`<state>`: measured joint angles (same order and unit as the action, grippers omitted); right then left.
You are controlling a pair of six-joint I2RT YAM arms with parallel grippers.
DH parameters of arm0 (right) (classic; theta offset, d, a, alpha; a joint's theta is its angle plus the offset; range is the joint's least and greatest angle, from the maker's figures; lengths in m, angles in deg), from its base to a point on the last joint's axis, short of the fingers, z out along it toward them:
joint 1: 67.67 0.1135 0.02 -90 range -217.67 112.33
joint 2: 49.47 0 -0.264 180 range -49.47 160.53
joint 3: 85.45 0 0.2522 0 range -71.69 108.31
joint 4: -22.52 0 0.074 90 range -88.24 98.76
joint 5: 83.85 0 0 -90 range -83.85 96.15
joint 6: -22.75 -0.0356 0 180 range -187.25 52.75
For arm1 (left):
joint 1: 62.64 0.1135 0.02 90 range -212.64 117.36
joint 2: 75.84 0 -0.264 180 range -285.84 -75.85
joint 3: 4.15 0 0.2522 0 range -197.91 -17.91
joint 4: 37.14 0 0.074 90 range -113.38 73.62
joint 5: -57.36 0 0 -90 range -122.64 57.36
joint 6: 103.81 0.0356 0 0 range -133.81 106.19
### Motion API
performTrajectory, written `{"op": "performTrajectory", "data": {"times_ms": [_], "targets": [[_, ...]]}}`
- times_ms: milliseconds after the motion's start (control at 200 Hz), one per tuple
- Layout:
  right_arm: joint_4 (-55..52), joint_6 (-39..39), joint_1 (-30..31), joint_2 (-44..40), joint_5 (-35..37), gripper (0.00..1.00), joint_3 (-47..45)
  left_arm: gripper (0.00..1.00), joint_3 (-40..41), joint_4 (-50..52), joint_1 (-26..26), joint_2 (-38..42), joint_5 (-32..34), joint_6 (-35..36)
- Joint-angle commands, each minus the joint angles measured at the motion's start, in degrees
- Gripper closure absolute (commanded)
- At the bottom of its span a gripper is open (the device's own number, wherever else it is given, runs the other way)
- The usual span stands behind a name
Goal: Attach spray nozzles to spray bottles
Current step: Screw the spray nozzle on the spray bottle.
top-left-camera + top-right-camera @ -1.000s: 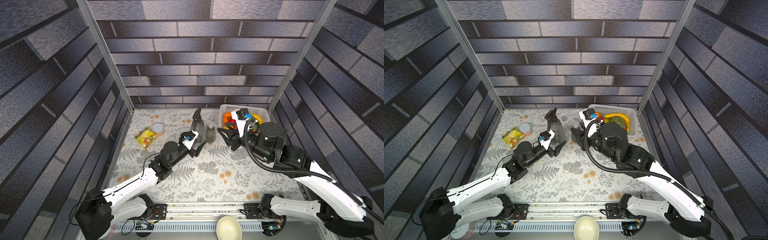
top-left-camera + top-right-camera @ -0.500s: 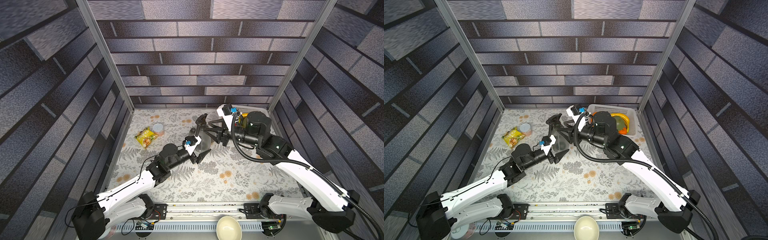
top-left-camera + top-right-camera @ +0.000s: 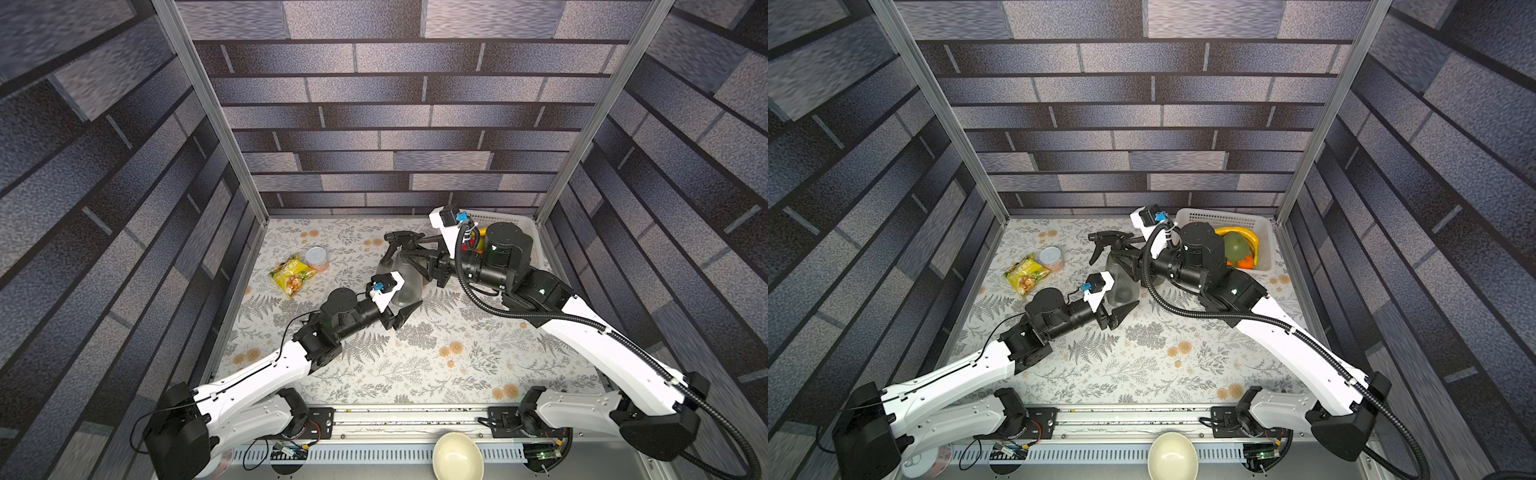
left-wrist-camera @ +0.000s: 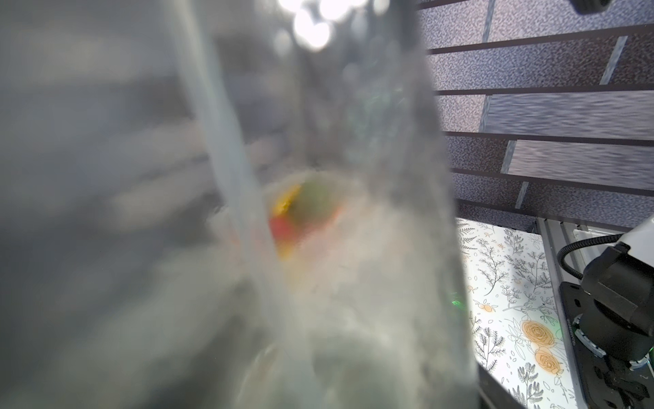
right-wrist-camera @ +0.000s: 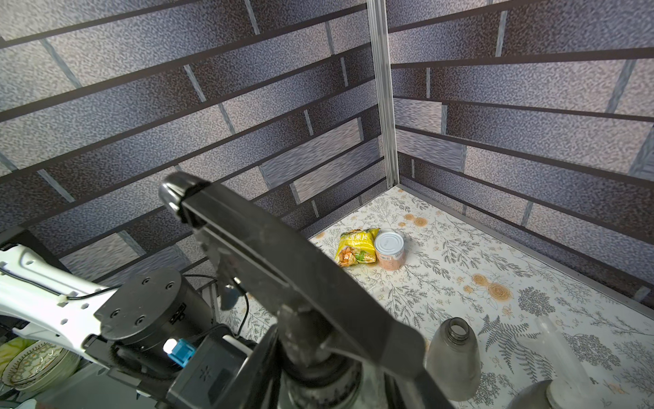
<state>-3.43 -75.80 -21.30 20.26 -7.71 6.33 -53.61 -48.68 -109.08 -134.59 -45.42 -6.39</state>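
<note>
The right arm [image 3: 582, 324] has swung from the basket [image 3: 1225, 218] to the spray bottle [image 3: 405, 282], whose neck carries a black spray nozzle [image 3: 401, 239]. The right gripper [image 3: 417, 254] straddles the nozzle's collar; whether it pinches cannot be told. The left gripper [image 3: 1120, 301] clamps the smoky, translucent, cone-shaped body, with the left arm [image 3: 266, 374] stretched high over the floral worktop [image 3: 436, 365]. An uncapped bottle [image 5: 453, 357] stands nearby.
</note>
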Motion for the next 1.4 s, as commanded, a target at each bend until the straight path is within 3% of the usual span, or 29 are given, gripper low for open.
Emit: {"op": "performTrajectory", "data": {"times_ms": [0,276,341,426,591,837,972,1393], "targets": [[2.4,-1.6,0.5,0.2,4.6,0.54,-2.0,0.24,-2.0,-3.0,-0.7,0.2,-0.1,2.1],[4.1,-0.6,6.5,0.8,18.2,0.54,-4.8,0.24,-1.5,-5.4,-0.9,0.2,1.2,2.6],[3.7,-1.3,7.2,0.0,19.8,0.49,-5.4,0.24,-1.4,-5.4,-0.9,0.2,1.6,2.9],[1.5,-2.2,7.2,-1.9,15.6,0.38,-5.4,0.24,-0.6,-5.9,-0.8,0.5,2.1,2.9],[-5.1,-1.5,7.0,-6.8,10.9,0.30,-6.0,0.24,0.7,-7.3,-0.2,0.6,1.8,1.8],[-9.3,1.2,2.4,-9.8,3.7,0.41,-4.8,0.24,0.6,-6.8,-0.4,0.8,0.5,1.2],[-10.0,2.8,1.2,-7.8,0.6,0.42,-0.9,0.24,0.1,-5.7,-0.5,0.9,-0.1,1.2],[-6.8,2.8,0.3,-3.5,4.9,0.42,2.4,0.24,0.1,-5.4,-0.8,0.6,-0.3,1.2]]}}
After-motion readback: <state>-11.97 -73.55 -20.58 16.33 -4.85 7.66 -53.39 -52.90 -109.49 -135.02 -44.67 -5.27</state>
